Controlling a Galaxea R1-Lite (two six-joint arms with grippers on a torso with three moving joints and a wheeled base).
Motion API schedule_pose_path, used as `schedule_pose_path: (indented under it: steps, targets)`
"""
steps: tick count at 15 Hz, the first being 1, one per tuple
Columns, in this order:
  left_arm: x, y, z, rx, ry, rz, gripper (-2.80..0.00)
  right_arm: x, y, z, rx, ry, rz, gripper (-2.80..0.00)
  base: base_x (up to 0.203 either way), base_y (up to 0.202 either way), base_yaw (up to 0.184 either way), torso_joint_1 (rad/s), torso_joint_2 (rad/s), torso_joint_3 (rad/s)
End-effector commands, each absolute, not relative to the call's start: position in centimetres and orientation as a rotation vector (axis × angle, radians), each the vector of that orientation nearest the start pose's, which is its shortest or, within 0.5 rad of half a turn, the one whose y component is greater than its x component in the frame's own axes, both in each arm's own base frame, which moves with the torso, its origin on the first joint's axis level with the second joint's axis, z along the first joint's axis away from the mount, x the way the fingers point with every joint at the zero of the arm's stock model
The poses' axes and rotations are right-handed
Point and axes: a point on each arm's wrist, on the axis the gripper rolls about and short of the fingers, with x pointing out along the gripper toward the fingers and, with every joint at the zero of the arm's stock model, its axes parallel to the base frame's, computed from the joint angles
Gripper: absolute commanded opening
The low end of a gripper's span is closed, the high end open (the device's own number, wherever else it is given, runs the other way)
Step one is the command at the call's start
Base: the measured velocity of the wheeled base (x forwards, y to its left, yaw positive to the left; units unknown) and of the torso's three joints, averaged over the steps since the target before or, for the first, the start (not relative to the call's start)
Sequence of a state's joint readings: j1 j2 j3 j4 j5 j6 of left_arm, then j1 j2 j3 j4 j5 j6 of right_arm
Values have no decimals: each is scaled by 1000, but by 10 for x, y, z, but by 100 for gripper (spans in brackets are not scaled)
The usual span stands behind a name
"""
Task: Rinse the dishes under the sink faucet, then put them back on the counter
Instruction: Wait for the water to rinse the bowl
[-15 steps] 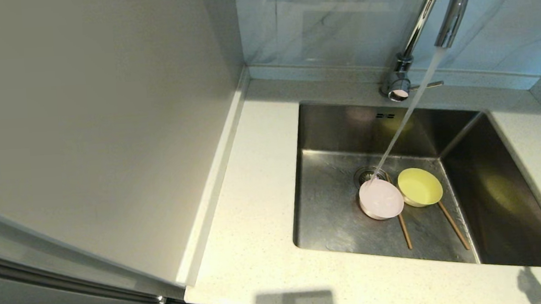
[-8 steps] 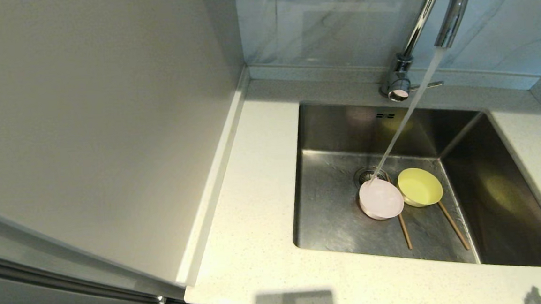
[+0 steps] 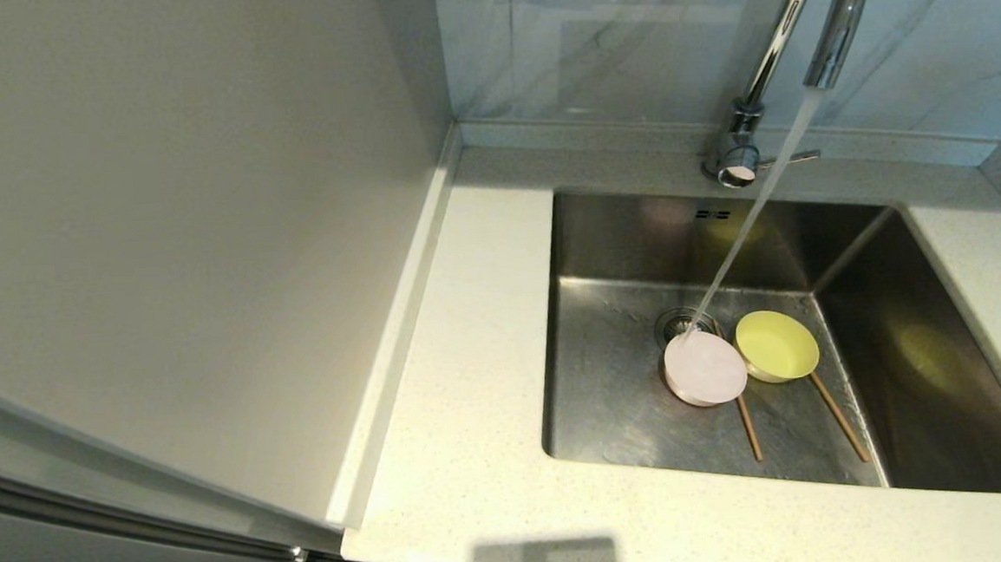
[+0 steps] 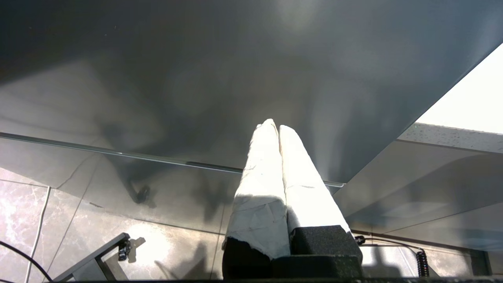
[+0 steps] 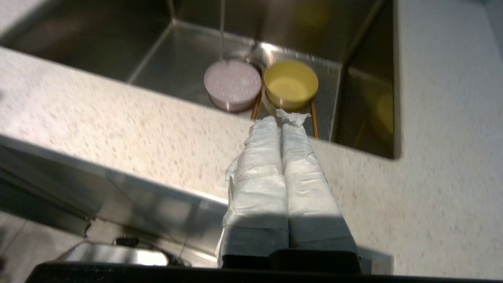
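The pale pink bowl [image 3: 705, 367] and the yellow-green bowl [image 3: 776, 346] sit side by side on the floor of the steel sink [image 3: 629, 395], by the drain. Both brown chopsticks [image 3: 839, 417] lie under them, pointing toward the front wall. Water runs from the chrome faucet [image 3: 832, 26] onto the pink bowl's rim. Neither gripper shows in the head view. My right gripper [image 5: 279, 120] is shut and empty, held over the counter [image 5: 137, 129] in front of the sink, with the pink bowl [image 5: 232, 83] and yellow-green bowl [image 5: 290, 83] beyond it. My left gripper [image 4: 274, 125] is shut and empty, down beside the cabinet front.
The speckled counter [image 3: 472, 387] wraps the sink on the left, front and right. A tall pale cabinet side [image 3: 186, 248] rises at the left. A marbled wall panel [image 3: 607, 40] stands behind the faucet. In the left wrist view a tiled floor [image 4: 118, 243] lies below.
A dark shadow at the counter's front right edge has shrunk and gone from the head view. The bowls, chopsticks and water stream have not moved.
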State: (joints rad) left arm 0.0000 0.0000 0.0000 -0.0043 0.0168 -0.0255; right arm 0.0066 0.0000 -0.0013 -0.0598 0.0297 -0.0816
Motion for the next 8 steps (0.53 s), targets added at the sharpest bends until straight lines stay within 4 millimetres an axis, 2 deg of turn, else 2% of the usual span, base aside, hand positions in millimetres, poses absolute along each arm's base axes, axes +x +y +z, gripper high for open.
schedule_pose_path:
  steps: [1,8]
  targets:
    - [-23,0,76,-26,-8,17,-280,-23,0,75,-80,9,32,-280,0,0,0,0,0,0]
    - [-23,0,76,-26,-8,17,-280,-23,0,75,-29,3,30,-280,0,0,0,0,0,0]
